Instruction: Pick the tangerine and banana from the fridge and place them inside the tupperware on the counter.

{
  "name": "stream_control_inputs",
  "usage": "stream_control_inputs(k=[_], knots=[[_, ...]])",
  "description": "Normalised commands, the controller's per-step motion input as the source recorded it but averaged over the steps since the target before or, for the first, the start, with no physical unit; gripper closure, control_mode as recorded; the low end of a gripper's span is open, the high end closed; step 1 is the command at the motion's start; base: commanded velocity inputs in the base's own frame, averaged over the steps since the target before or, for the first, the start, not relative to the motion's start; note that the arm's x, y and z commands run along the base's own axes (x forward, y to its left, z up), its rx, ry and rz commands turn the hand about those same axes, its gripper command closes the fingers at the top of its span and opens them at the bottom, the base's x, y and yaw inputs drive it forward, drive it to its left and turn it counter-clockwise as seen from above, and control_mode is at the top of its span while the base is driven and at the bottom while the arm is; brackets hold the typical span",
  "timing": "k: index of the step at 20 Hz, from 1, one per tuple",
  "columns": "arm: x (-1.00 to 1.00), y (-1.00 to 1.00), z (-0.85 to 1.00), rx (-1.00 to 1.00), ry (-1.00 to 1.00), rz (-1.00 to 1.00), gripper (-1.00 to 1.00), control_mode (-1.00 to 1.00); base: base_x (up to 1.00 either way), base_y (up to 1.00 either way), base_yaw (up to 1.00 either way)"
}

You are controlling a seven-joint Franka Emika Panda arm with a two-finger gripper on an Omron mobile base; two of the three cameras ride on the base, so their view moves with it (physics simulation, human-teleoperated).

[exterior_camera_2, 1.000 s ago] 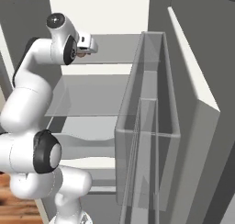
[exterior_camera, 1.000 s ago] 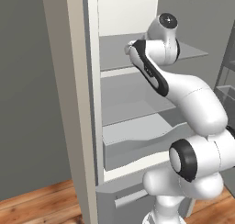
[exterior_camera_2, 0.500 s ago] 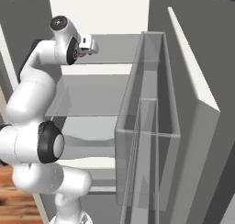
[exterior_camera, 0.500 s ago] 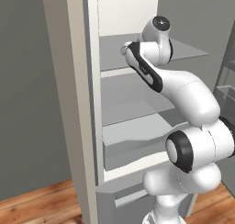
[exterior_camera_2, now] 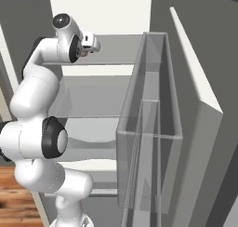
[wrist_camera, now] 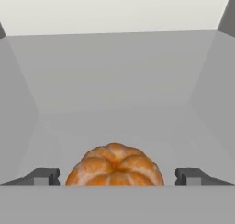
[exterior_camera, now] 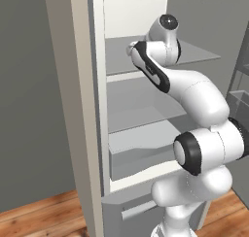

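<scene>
Tangerine: the tangerine (wrist_camera: pixel 115 166) sits on a grey shelf (wrist_camera: pixel 119 94) inside the fridge (exterior_camera: pixel 82 110), directly ahead of the tool and between its two fingertips (wrist_camera: pixel 43 176).
Tool: the tool (wrist_camera: pixel 117 177) is spread wide; one tip stands left of the fruit, the other right, each with a gap. Nothing is pinched.
Reason for pose: judged from the layout, the tips straddle the fruit so that closing would clamp its widest part; the fruit is centred, so little side correction appears necessary.
Arm: the arm (exterior_camera: pixel 194 95) reaches from the base up to the upper shelf level, hand pointing into the fridge.
Door: the open door (exterior_camera_2: pixel 186 128) with its clear bin stands at the right.
Hidden: the lower part of the fruit is cut off in the hand view. In the left base view the arm blocks the fruit; in the right one part of it shows beneath the hand.
Banana: location cannot be told.
</scene>
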Motion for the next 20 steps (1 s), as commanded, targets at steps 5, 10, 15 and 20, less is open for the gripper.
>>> stream_control_inputs(k=[5,10,15,20], knots=[[0.00,0.03,-0.19,0.00,0.00,0.00,-1.00,-1.00,0.00,0.00,0.00],[0.00,0.02,-0.22,0.00,0.00,0.00,-1.00,-1.00,0.00,0.00,0.00],[0.00,0.01,-0.23,0.00,0.00,0.00,-1.00,-1.00,0.00,0.00,0.00],[0.00,0.03,-0.22,0.00,0.00,0.00,1.00,-1.00,0.00,0.00,0.00]])
